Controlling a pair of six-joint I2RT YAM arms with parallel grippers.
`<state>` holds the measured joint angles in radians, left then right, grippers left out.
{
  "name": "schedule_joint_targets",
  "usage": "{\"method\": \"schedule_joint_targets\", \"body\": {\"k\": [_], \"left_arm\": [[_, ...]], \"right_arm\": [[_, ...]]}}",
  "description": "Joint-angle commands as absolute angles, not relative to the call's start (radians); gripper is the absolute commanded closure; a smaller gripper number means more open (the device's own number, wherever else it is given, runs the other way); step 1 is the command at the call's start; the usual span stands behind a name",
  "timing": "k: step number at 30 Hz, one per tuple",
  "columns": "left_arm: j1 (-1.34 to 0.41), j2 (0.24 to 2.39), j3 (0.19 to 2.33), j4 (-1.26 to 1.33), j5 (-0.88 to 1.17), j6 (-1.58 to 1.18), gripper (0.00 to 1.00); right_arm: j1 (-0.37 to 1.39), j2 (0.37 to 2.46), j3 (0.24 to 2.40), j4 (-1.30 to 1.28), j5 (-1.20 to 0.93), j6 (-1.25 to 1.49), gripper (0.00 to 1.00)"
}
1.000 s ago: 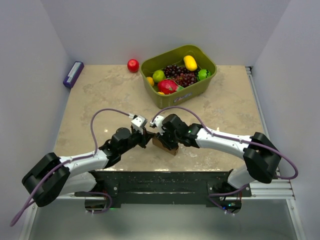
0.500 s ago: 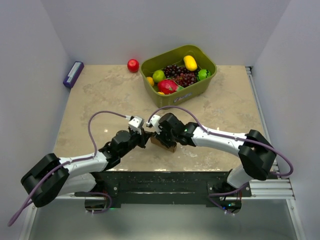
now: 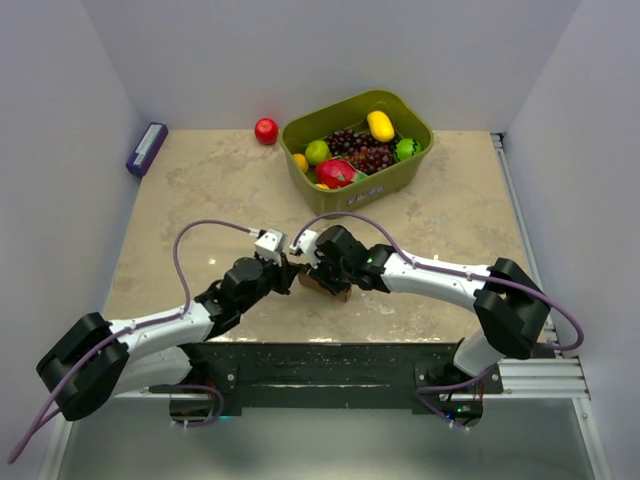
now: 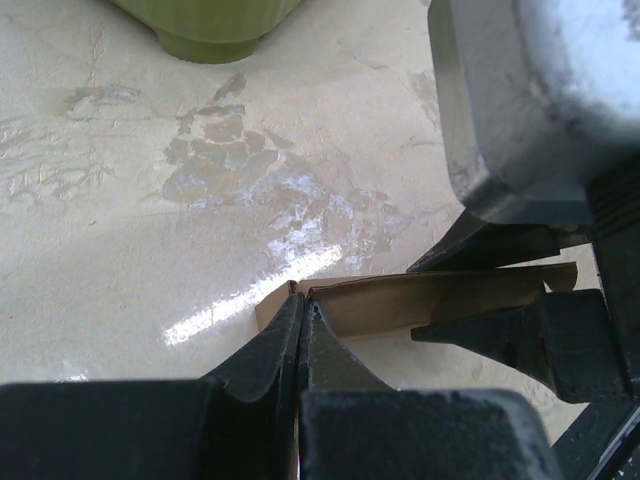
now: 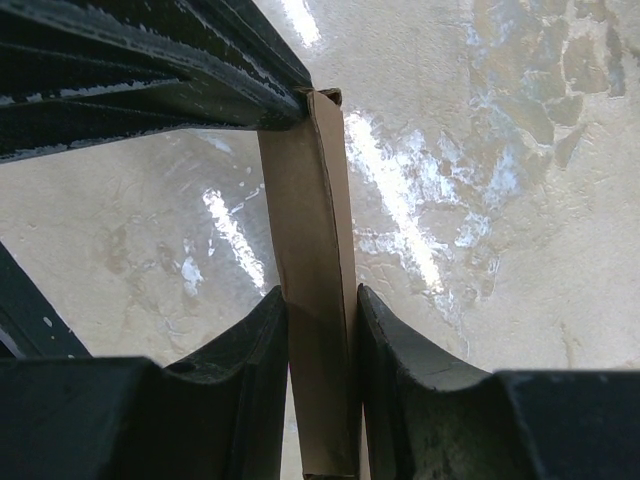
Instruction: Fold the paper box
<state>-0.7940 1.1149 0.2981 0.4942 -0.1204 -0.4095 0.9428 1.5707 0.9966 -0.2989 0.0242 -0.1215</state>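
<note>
Paper box (image 3: 330,287): low over the near-centre of the tabletop (image 3: 200,200), between the two wrists. It is a narrow brown sleeve, standing open. I cannot tell whether it rests on the tabletop or is lifted.

Right gripper (image 5: 320,305): fingers clamp the box across its thin section, one on each face.

Left gripper (image 4: 303,308): fingers pressed together, tips nipping the box's end corner, seemingly with thin card between them.

The box's long axis runs straight from one gripper to the other. Both arms are equally near, at opposite ends.

Judgement: the next fold turns on that axis.

The overhead view mostly hides the box under the wrists. The right wrist view shows the clamp. The left wrist view shows the open upper edge.
</note>
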Motion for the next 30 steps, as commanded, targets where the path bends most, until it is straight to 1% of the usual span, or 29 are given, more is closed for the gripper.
{"method": "schedule_joint_targets", "body": {"k": [1, 9, 16, 20, 24, 27, 28, 30], "left_arm": [[-0.813, 1.071, 0.354, 0.33, -0.031, -0.451, 1.0], [-0.813, 1.101, 0.393, 0.305, -0.012, -0.471, 1.0], [-0.813, 1.137, 0.371, 0.258, -0.127, -0.448, 1.0], [-0.813, 1.154, 0.379, 0.224, -0.156, -0.434, 1.0], [-0.821, 1.154, 0.399, 0.198, -0.172, -0.428, 1.0], [-0.827, 1.161, 0.426, 0.166, -0.19, -0.426, 1.0], [-0.827, 1.163, 0.436, 0.157, -0.193, -0.425, 1.0], [-0.83, 1.176, 0.46, 0.132, -0.198, -0.422, 1.0]], "right_arm": [[0.913, 1.598, 0.982, -0.252, 0.132, -0.133, 0.73], [0.913, 1.601, 0.977, -0.255, 0.123, -0.133, 0.73], [0.913, 1.597, 0.974, -0.253, 0.121, -0.124, 0.73], [0.913, 1.589, 0.974, -0.258, 0.13, -0.094, 0.69], [0.913, 1.577, 0.986, -0.281, 0.135, -0.032, 0.61], [0.913, 1.549, 0.986, -0.287, 0.13, -0.008, 0.5], [0.911, 1.545, 0.988, -0.293, 0.127, -0.008, 0.42], [0.913, 1.522, 0.992, -0.298, 0.123, 0.032, 0.36]]}}
